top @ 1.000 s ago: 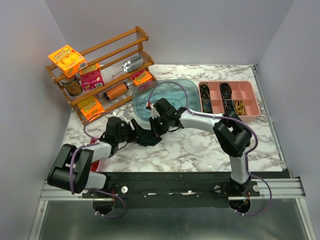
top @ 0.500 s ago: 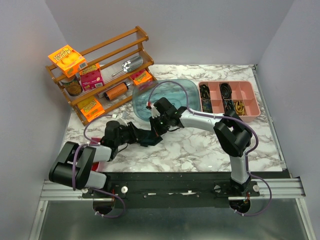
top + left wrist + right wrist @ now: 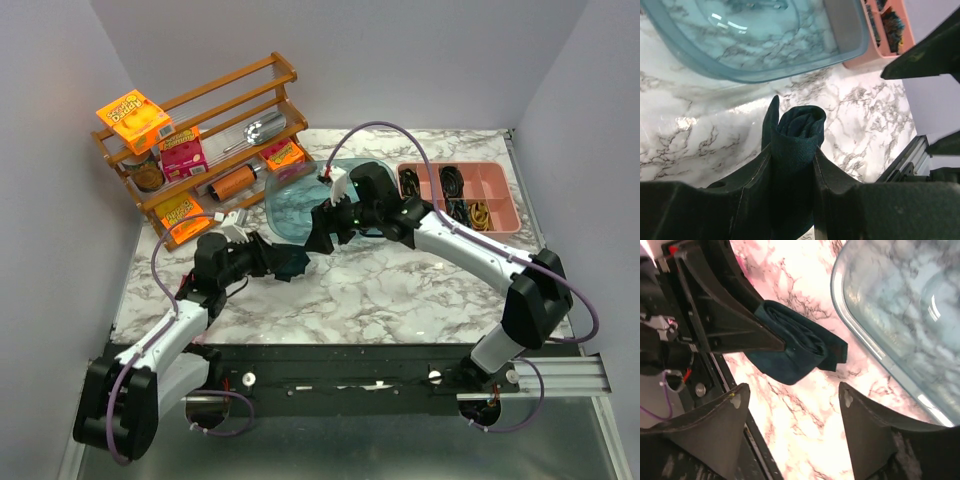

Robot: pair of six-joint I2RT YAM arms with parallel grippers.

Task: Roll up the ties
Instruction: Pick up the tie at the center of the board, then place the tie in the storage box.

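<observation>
Your left tool (image 3: 792, 152) grips the rolled tie (image 3: 799, 131) beside the blue tub (image 3: 755, 75); your right tool (image 3: 792, 397) hangs wide open over it, empty.

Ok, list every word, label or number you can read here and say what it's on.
Nothing reads clearly.
Orange box atop the wooden rack: bold print, too blurred to read.
Pink box: label too small.
Right orange box and front orange box: print blurred.
Rolled tie: no text.
</observation>
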